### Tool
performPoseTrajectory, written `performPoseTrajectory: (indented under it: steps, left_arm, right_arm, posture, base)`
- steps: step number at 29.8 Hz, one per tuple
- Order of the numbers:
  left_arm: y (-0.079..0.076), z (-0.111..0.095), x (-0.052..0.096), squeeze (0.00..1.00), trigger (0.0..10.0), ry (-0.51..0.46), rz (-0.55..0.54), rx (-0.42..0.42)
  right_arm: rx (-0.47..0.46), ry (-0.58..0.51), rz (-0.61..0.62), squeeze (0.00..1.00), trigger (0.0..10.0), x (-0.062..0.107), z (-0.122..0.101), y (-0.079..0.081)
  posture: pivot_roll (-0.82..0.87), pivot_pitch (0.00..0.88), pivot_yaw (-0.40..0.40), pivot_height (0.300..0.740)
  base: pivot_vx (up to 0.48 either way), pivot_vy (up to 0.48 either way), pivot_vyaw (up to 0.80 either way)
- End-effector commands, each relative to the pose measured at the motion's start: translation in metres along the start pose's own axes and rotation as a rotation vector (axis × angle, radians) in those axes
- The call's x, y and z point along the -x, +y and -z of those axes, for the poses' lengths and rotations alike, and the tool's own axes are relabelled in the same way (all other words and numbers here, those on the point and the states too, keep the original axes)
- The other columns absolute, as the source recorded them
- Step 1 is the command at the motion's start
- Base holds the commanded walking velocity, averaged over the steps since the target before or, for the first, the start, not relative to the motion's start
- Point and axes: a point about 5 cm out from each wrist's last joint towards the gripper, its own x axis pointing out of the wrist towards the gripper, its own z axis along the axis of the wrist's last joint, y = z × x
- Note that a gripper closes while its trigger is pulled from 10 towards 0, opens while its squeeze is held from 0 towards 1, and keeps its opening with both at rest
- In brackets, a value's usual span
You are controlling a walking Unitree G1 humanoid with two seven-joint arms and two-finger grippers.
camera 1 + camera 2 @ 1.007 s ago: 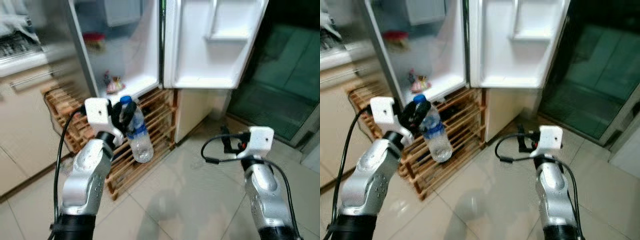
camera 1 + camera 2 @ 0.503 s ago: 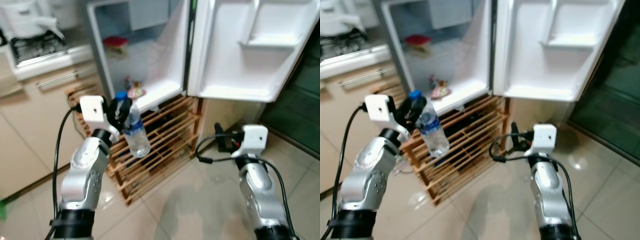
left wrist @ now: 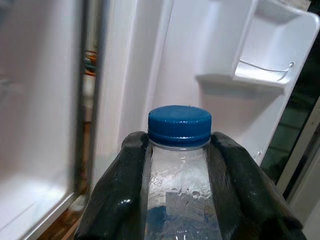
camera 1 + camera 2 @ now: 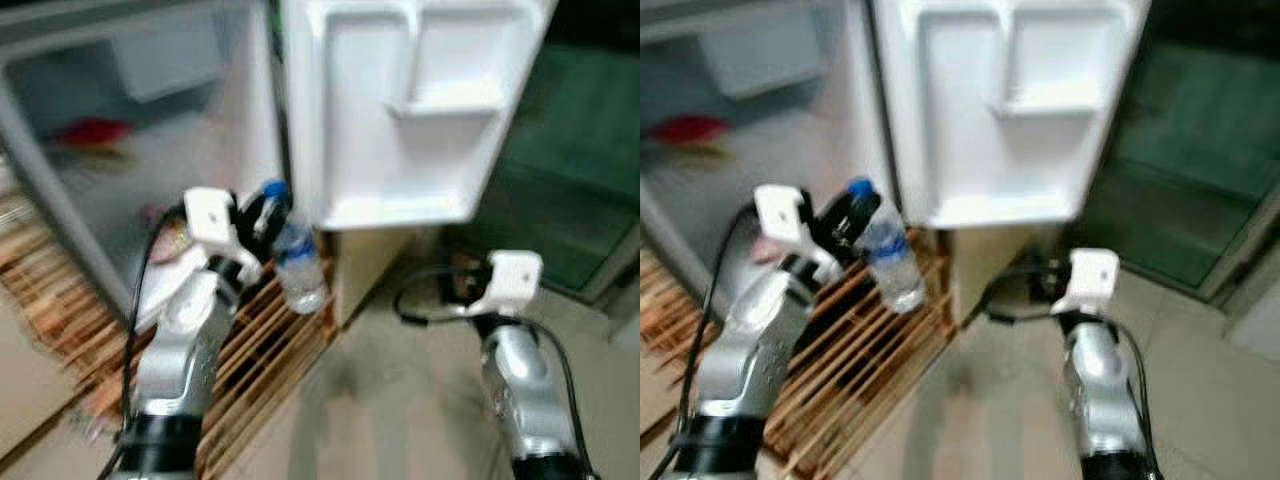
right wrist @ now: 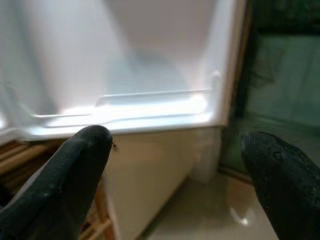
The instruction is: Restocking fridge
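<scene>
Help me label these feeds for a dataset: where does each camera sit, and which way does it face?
Head stereo pair: on the head, looking down at the open fridge door; both arms, left gripper, right gripper.
Left wrist: along fingers clamping the water bottle.
Right wrist: between spread fingers toward the door's bottom edge.
Shared: door and bottle.

Both of my eye views are smeared by motion blur; edges of the fridge door (image 4: 420,110) and wooden rack (image 4: 850,370) are soft. Lighting is dim and even, brightest on the white door. My left wrist view is sharp on the bottle cap (image 3: 179,125). In my right wrist view the background is out of focus, and a small glare spot shows on the floor (image 5: 237,215).
</scene>
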Motion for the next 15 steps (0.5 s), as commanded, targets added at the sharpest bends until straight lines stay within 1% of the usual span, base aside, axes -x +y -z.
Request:
performPoseTrajectory:
  steps: [1,4,10,12,13,14,15]
  left_arm:
    - [-0.01,-0.007,-0.006,0.0,10.0,-0.037,0.04,0.002]
    - [-0.01,-0.009,-0.006,0.0,10.0,-0.041,0.044,0.002]
    - [-0.015,-0.019,-0.009,0.0,10.0,-0.071,0.063,-0.008]
    - [-0.013,-0.03,-0.012,0.0,10.0,-0.1,0.02,-0.059]
    - [-0.013,-0.03,-0.012,0.0,10.0,-0.1,0.02,-0.059]
    - [-0.013,-0.034,-0.013,0.0,10.0,-0.11,0.008,-0.074]
    - [-0.014,-0.046,-0.014,0.0,10.0,-0.142,0.013,-0.111]
  right_arm:
    - [0.008,-0.019,0.007,0.0,10.0,-0.002,-0.006,-0.004]
    - [0.01,-0.02,-0.002,0.0,10.0,-0.002,-0.007,-0.003]
    - [0.011,-0.027,-0.017,0.0,10.0,-0.002,-0.008,-0.001]
    - [0.0,-0.038,-0.04,0.0,10.0,-0.003,-0.012,0.002]
    - [0.0,-0.038,-0.04,0.0,10.0,-0.003,-0.012,0.002]
    - [-0.013,-0.046,-0.059,0.0,10.0,-0.003,-0.014,0.004]
    - [-0.024,-0.059,-0.114,0.0,10.0,-0.001,-0.02,0.009]
  posture:
    - [-0.17,0.0,0.058,0.74]
    - [-0.17,0.0,0.057,0.74]
    - [-0.17,0.0,0.057,0.74]
    - [-0.17,0.0,0.057,0.74]
    - [-0.17,0.0,0.057,0.74]
    - [-0.17,0.0,0.057,0.74]
    - [-0.17,0.0,0.055,0.74]
  base:
    - [0.48,0.0,0.0]
    - [0.48,0.0,0.0]
    - [0.477,0.0,0.0]
    - [0.476,0.0,0.0]
    - [0.48,0.0,0.0]
    - [0.0,0.0,0.0]
    - [0.0,0.0,0.0]
